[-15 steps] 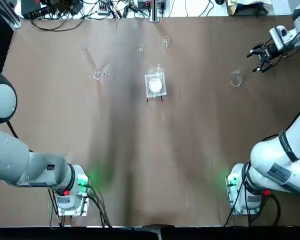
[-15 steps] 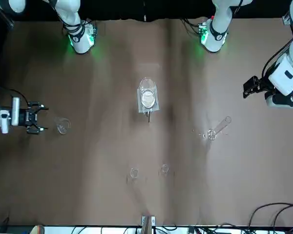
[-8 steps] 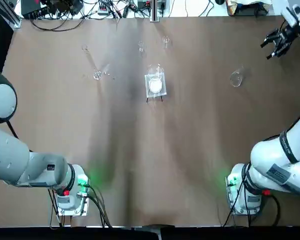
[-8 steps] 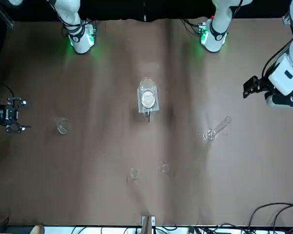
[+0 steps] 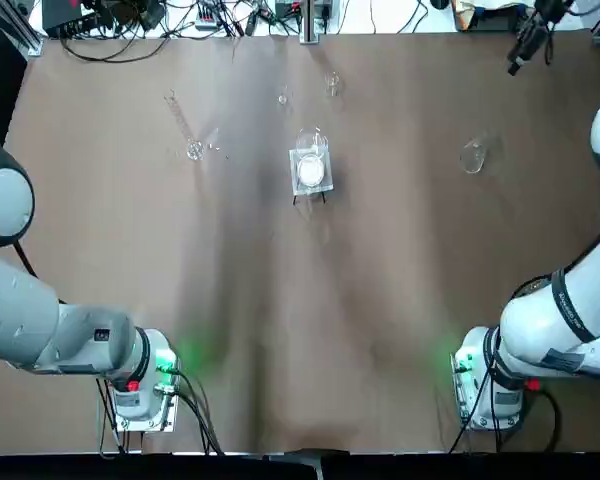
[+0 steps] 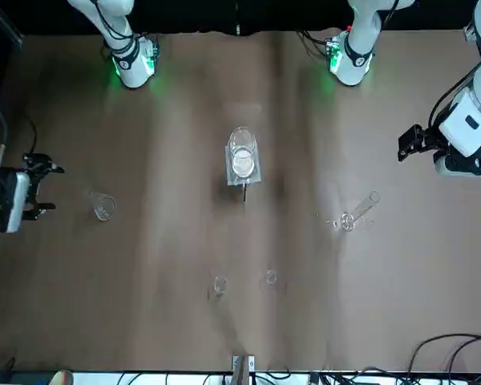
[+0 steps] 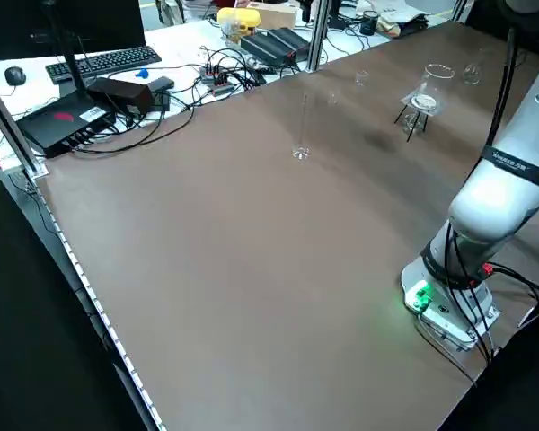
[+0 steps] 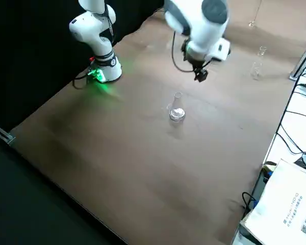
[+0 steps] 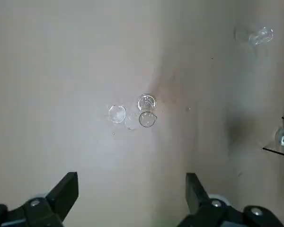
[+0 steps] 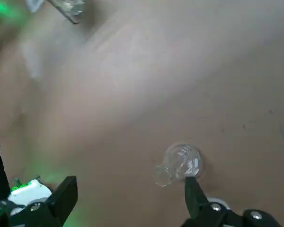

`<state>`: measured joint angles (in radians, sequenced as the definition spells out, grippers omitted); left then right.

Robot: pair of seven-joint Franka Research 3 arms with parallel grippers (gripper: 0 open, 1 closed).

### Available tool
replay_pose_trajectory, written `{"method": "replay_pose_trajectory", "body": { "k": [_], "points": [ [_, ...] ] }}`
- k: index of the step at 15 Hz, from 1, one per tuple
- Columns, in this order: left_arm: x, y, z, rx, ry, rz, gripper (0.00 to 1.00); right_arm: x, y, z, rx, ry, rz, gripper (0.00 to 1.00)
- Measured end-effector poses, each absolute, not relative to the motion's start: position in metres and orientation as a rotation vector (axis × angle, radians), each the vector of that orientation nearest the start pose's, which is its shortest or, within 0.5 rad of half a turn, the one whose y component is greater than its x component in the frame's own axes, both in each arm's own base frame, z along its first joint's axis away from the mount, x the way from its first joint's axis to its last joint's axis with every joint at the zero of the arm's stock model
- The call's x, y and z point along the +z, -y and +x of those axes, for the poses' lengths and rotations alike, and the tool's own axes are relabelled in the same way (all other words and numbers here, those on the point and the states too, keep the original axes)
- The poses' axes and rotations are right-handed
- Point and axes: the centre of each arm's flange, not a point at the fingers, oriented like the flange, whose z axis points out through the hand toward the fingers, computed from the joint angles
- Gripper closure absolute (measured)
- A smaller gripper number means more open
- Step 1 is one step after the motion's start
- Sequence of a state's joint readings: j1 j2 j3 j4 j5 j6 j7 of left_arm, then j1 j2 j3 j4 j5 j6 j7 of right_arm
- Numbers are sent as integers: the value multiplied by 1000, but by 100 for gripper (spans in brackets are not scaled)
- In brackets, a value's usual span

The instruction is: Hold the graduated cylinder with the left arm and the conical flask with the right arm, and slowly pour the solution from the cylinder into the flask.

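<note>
The graduated cylinder [image 5: 185, 130] stands upright at the far left of the table, a thin clear tube, also visible in the front view [image 6: 359, 210]. From straight above it shows as small rings [image 9: 146, 111]. My left gripper [image 9: 131, 182] hangs open high over it, empty, at the table's left side [image 6: 405, 144]. The conical flask [image 5: 472, 157] stands alone at the far right [image 6: 103, 206]. My right gripper [image 5: 520, 55] is raised near the far right corner, open and empty [image 10: 130, 185], with the flask [image 10: 182, 161] below it and apart from it.
A clear beaker [image 5: 311, 165] stands on a small frame at the table's centre back. Two tiny glass pieces [image 5: 283, 98] [image 5: 332, 82] sit behind it. Cables and boxes line the far edge [image 5: 180, 15]. Both arm bases [image 5: 140, 385] [image 5: 490, 380] stand at the near edge.
My right gripper has drawn away from beside the flask, rising and swinging toward the far right corner. The flask, cylinder and left arm have stayed put.
</note>
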<state>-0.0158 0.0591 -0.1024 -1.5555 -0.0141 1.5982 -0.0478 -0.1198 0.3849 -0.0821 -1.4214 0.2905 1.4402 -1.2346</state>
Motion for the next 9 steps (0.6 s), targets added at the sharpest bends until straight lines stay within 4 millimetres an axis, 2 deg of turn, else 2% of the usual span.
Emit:
{"method": "replay_pose_trajectory", "body": {
  "k": [5, 7, 9],
  "points": [
    [602, 67, 571, 26, -108, -3158, 0, 490, 5, 631, 300, 1118, -2641, 0],
    [603, 66, 571, 20, -107, -3159, 0, 512, -11, 626, 290, 981, -2743, 0],
    [605, 67, 570, 17, -108, -3159, 0, 541, -11, 618, 244, 836, -2821, 0]
  ]
}}
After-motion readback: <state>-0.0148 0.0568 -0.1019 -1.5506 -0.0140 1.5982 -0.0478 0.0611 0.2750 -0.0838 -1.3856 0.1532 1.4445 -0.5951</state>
